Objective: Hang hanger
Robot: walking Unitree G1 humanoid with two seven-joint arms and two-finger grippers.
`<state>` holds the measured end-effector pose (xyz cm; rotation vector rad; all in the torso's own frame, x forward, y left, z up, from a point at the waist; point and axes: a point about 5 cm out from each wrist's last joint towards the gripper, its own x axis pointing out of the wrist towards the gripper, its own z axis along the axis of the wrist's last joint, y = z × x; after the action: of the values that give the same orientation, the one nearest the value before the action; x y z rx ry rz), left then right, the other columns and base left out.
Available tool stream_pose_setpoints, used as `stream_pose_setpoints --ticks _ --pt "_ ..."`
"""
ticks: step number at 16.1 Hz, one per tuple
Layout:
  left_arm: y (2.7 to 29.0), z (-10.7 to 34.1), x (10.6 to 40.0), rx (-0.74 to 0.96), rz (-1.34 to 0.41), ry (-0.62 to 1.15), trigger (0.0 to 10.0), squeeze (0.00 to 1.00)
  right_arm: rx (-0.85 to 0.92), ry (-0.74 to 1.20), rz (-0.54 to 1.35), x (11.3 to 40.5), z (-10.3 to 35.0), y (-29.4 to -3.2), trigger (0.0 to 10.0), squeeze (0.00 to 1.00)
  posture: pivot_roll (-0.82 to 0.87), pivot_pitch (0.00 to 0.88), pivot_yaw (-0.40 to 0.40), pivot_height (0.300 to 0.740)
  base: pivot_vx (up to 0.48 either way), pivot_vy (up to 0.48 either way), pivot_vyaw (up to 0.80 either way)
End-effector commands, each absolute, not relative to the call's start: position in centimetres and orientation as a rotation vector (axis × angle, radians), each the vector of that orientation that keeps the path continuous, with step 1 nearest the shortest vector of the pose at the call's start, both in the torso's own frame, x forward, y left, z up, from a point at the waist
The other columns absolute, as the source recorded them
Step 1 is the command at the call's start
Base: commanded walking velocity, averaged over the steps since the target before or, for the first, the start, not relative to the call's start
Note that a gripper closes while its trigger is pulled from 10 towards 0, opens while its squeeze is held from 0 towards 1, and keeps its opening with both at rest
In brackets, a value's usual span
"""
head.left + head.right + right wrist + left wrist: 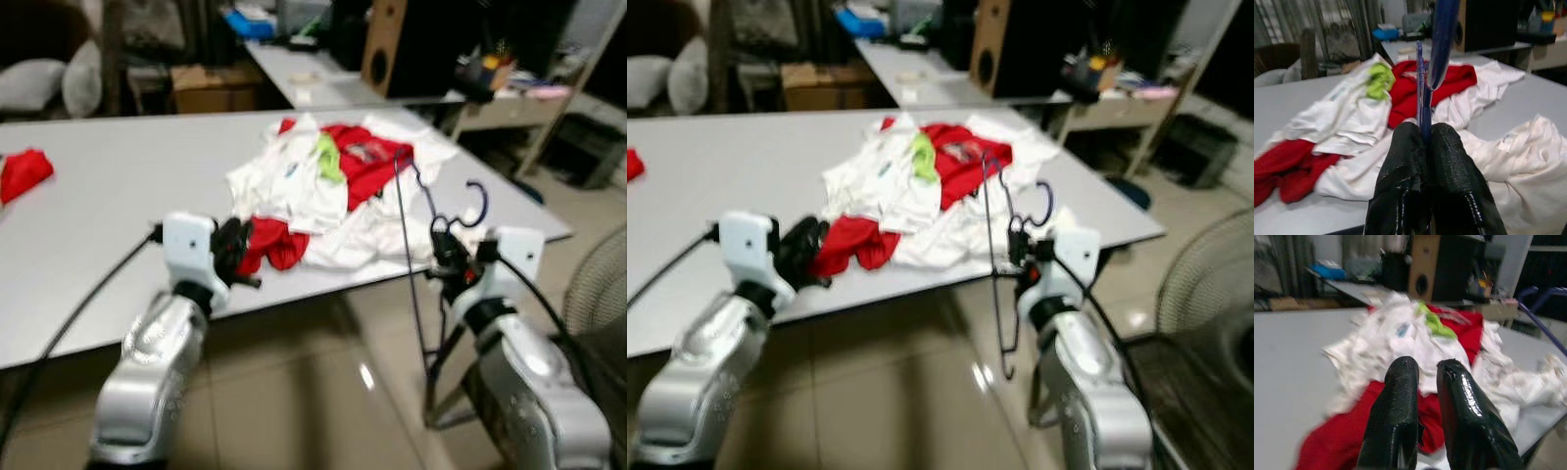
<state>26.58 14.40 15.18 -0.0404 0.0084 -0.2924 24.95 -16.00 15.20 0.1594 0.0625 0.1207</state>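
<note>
Right wrist view: right gripper [1425, 139] has its two black fingers [1400, 161] pressed together on a dark blue wire hanger [1426, 105], the wire rising from between them. Head views put that gripper [449, 257] just off the near right edge of the white table [118, 196], hanger [411, 255] upright in its hold; the hook curls beside the gripper, on the side toward the table's right corner, and the long wire body drops past the table edge toward the tiled floor [313, 392].

Pile of clothes [333, 186] lies on the table's right half: white shirts, a red garment on top, a lime-green scrap [328, 157] near the middle, another red piece [269, 245] spilling toward the near edge. The hanger stands just beside the pile's right side; contact with the cloth cannot be judged.

Left gripper [233, 253] sits at the table's near edge, right by the red piece. Left wrist view: its fingers [1396, 406] stand a narrow gap apart, nothing between them.

Separate red cloth [24, 171] lies at the table's far left edge. Behind the table: a wooden speaker [387, 44] and a cluttered desk [304, 73].
</note>
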Motion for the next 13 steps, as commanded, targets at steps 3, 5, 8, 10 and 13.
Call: stream_pose_setpoints --ticks 3,5,8,10,13 --pt "14.72 15.32 26.78 -0.029 -0.283 0.006 10.0 0.00 0.162 0.044 0.134 25.06 15.57 -15.82 10.0 0.00 0.01 0.000 -0.076 0.740 0.348 0.000 0.00" --pt "14.72 15.29 26.82 -0.034 -0.285 0.007 10.0 0.00 0.157 0.039 0.129 25.07 15.56 -15.91 10.0 0.00 0.01 0.000 -0.076 0.740 0.362 0.000 0.00" --pt "14.80 15.12 26.84 -0.087 -0.289 0.039 10.0 0.00 0.157 0.037 0.121 25.04 15.54 -15.96 10.0 0.00 0.01 0.000 -0.069 0.740 0.384 0.000 0.00" --pt "14.97 15.25 26.92 -0.106 -0.291 0.040 10.0 1.00 0.160 0.042 0.117 25.10 15.45 -15.91 10.0 0.00 0.01 0.000 -0.069 0.740 0.422 0.000 -0.38" --pt "15.15 15.39 27.10 -0.088 -0.287 0.034 10.0 1.00 0.162 0.038 0.120 25.16 15.52 -15.91 10.0 0.00 0.01 0.000 -0.064 0.740 0.425 0.000 -0.55"
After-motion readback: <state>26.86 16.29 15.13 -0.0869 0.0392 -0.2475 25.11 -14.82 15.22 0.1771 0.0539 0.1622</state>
